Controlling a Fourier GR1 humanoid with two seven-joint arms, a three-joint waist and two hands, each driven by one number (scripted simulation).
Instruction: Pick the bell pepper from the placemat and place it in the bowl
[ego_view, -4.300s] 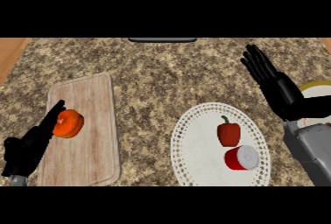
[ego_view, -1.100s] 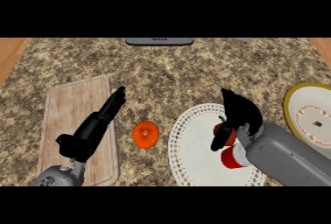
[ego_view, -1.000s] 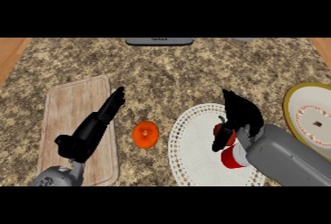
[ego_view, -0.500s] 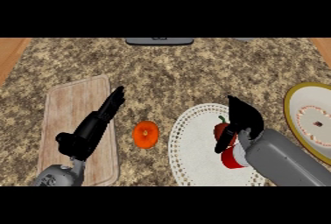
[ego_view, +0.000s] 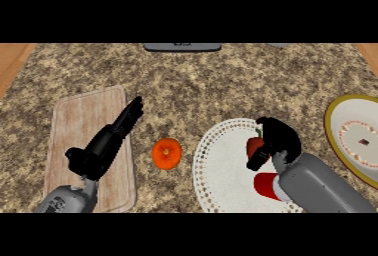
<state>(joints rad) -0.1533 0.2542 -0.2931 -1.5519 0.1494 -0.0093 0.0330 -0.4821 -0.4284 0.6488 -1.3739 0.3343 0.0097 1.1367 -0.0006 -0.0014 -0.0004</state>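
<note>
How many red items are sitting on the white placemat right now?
2: the red bell pepper at the placemat's middle, with the right hand's fingers curled round it, and a red-and-white can nearer the lower edge, partly hidden behind the right forearm.

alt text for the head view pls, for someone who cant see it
The right hand curls over a red bell pepper on a white placemat, with a bowl at the right edge. The left hand lies straight over a wooden cutting board.

Speckled counter (ego_view: 221, 75) with cutting board (ego_view: 81, 125), placemat (ego_view: 221, 175), orange (ego_view: 166, 153), bowl (ego_view: 336, 130).
</note>
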